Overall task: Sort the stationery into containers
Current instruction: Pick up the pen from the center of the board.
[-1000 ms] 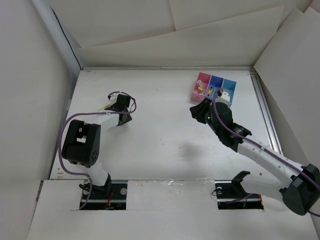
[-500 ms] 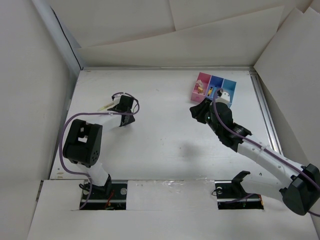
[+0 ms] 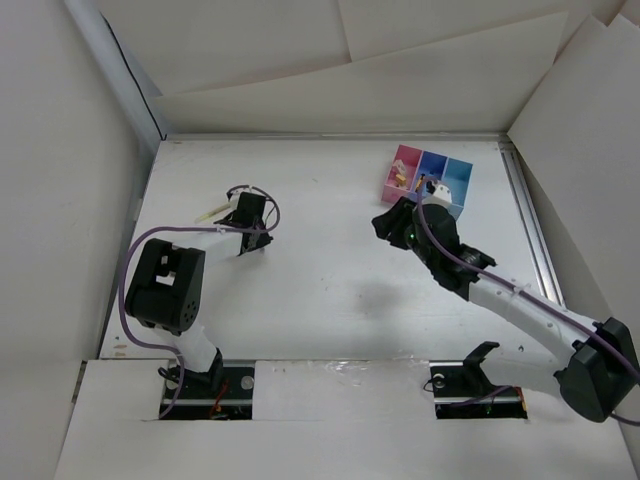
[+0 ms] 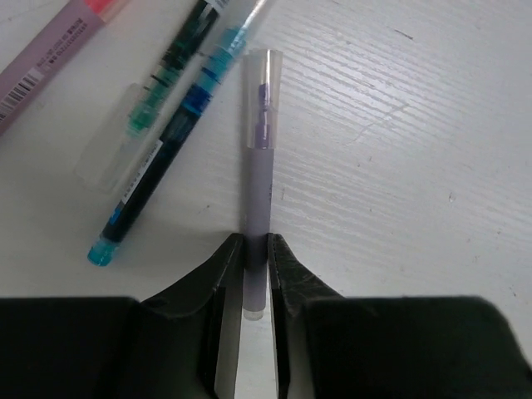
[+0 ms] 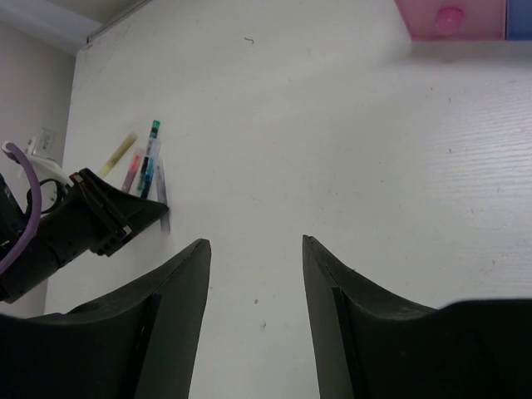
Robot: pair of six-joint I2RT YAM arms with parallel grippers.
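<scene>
A pale purple pen [image 4: 257, 179] lies on the white table, and my left gripper [image 4: 256, 249] is shut on its near end, both fingers pressed against the barrel. Just left of it lie a blue pen [image 4: 158, 174], a green pen [image 4: 162, 83] and a pink pen [image 4: 50, 66]. In the top view the left gripper [image 3: 247, 240] is at the left-middle of the table. The containers stand at the back right: pink [image 3: 405, 172], dark blue [image 3: 432, 180] and light blue [image 3: 459, 182]. My right gripper [image 5: 253, 249] hovers open and holds nothing, just in front of the bins [image 3: 390, 225].
A yellowish pen [image 3: 210, 213] pokes out to the left of the left gripper. White paper walls ring the table, and a metal rail [image 3: 530, 230] runs along its right edge. The pink container [image 5: 449, 21] holds small items.
The left jaws have closed onto the purple pen. The right gripper has opened wider and shifted a little left and toward the back.
</scene>
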